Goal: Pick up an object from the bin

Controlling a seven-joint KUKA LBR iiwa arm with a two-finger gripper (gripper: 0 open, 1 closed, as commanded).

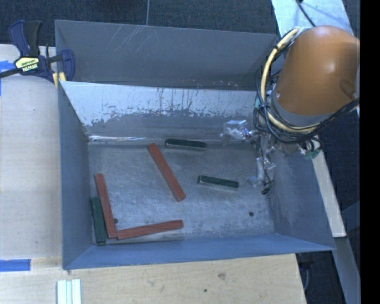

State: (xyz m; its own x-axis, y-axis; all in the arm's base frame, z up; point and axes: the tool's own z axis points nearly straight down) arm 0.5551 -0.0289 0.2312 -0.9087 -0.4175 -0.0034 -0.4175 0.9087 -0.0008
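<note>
Bin (pixel 177 49): grey metal, with sloping walls and a scuffed floor on which six loose bars lie.
Left green bar (pixel 99 220): dark green, lying along the foot of the left wall, at the front left corner.
Upright red-brown bar (pixel 104 204): just right of the left green bar and touching it along its side, running front to back.
Front red-brown bar (pixel 150 229): lies along the front wall; its left end meets the lower end of the upright red-brown bar, so that the two form an L.
Slanted red-brown bar (pixel 165 171): in the middle of the floor, tilted from back left to front right, apart from the others.
Back green bar (pixel 185 144): dark green, flat at the foot of the back wall.
Middle green bar (pixel 218 182): dark green, flat on the floor right of centre; it is the bar nearest to the gripper.
Gripper (pixel 264 176): low at the right side of the bin, near the right end of the middle green bar but apart from it.
Gripper state: whether it is open or closed cannot be told from this view.
Orange cover (pixel 316 68): rounded, on the wrist above the gripper, ringed with cables.
</note>
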